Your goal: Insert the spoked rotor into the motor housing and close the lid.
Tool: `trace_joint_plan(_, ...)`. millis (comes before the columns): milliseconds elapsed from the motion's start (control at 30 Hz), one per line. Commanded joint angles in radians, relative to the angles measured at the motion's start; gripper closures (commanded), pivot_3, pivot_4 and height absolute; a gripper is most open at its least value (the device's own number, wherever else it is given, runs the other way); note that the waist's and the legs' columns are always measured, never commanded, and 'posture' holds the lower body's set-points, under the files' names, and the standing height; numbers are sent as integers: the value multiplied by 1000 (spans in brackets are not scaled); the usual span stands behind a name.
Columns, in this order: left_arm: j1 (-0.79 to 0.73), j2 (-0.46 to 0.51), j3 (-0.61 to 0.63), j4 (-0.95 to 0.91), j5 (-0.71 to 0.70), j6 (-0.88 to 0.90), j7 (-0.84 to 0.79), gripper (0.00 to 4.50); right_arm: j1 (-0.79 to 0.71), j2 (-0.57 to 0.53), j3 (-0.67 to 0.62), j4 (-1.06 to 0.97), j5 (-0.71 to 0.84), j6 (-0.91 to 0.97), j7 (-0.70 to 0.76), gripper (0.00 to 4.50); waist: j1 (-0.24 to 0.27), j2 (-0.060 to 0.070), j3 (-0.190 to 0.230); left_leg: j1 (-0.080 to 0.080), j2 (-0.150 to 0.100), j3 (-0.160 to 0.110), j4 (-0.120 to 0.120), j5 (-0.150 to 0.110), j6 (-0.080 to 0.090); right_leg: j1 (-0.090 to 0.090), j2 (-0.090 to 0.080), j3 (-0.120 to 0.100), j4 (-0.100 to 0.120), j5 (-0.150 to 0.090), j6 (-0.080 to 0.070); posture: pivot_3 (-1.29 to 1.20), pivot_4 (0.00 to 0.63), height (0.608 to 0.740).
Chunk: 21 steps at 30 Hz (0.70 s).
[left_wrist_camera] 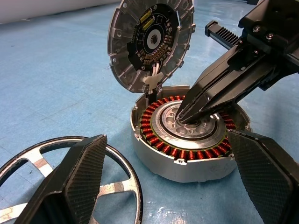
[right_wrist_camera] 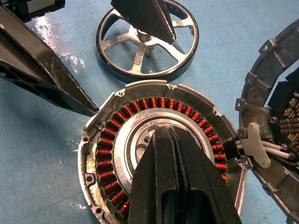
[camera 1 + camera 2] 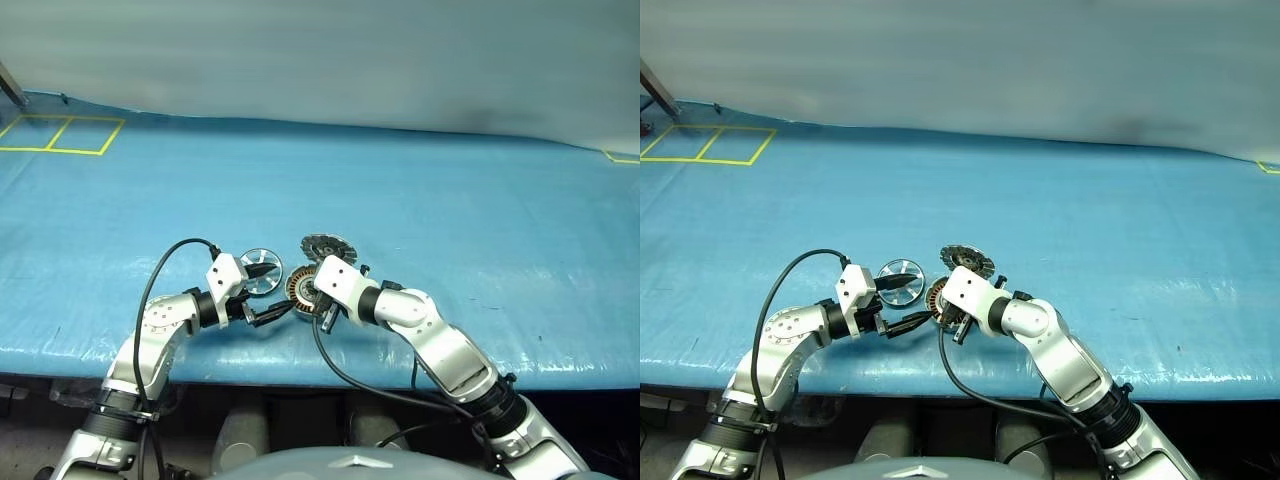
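right wrist view: right hand clenched tight, tips poked into the motor housing centre. left hand spread wide beside it. spoked rotor just beside, lid flipped up.

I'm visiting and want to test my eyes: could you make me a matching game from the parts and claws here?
Things:
1. lid
2. spoked wheel
3. right claw
4. left claw

States:
A. shut, tip at the motor cup's centre
B. lying flat on the blue cover
C. open wide
D. hinged up, standing open

Pairs: 1-D, 2-B, 3-A, 4-C
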Motion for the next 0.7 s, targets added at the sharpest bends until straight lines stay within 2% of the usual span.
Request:
trace_joint_plan(33, -10, 1, 16, -12, -8, -17, -6, 0, 54, -35, 38, 93, -14, 61, 18, 4454, 0, 0, 0, 0, 0, 0, 0, 0, 0, 0, 0, 0, 0, 0, 0, 0, 150, 740)
trace_joint_plan(700, 2, 2, 20, -18, -11, -13, -2, 0, 80, -49, 49, 125, -21, 70, 19, 4454, 1, -1, -4, 0, 0, 0, 0, 0, 0, 0, -2, 0, -1, 0, 0, 0, 150, 740)
